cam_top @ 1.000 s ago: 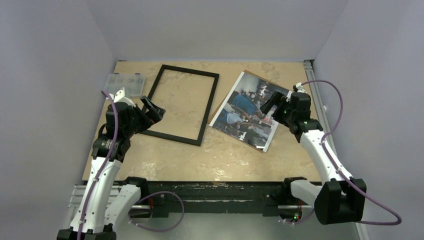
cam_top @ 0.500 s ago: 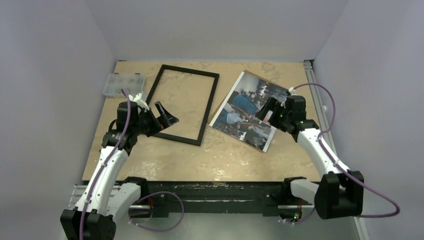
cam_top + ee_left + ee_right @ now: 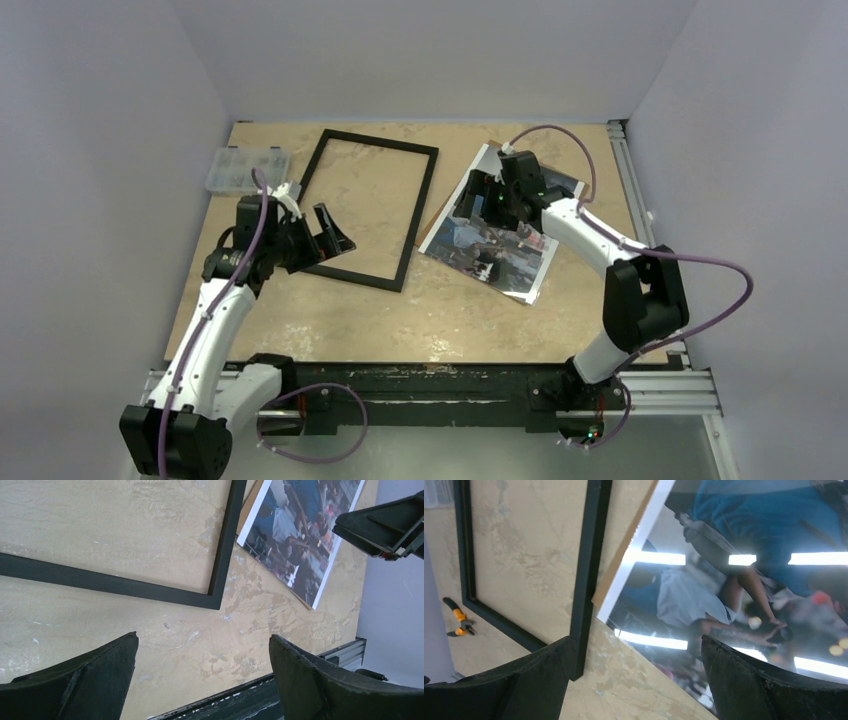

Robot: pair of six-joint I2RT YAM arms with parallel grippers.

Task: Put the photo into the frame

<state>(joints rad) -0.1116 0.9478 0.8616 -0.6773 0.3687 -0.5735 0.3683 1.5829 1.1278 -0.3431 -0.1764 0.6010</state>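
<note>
Photo (image 3: 490,258) and frame (image 3: 420,218) lie flat on the table (image 3: 450,330), side by side, with the frame on the left and the photo on the right.

At the far left corner stands a clear plastic box (image 3: 247,168). The right wrist view shows small pliers (image 3: 458,617) with orange handles on the table, left of the frame. The left gripper (image 3: 330,232) hovers over the near left corner of the frame, jaws spread wide and with nothing between them.

The frame has its black side up, and bare table shows through its opening. Its long axis runs from near to far, the far end leaning a little to the right.

The photo lies face up on a brown board (image 3: 620,550), which shows along its left edge. This corner is just beside the right bar of the frame; whether they touch I cannot tell. The long axis of the photo also runs near to far and leans more to the right. The right gripper (image 3: 476,194) hangs over the far part of the photo, jaws apart and holding nothing, and its arm covers that end.
</note>
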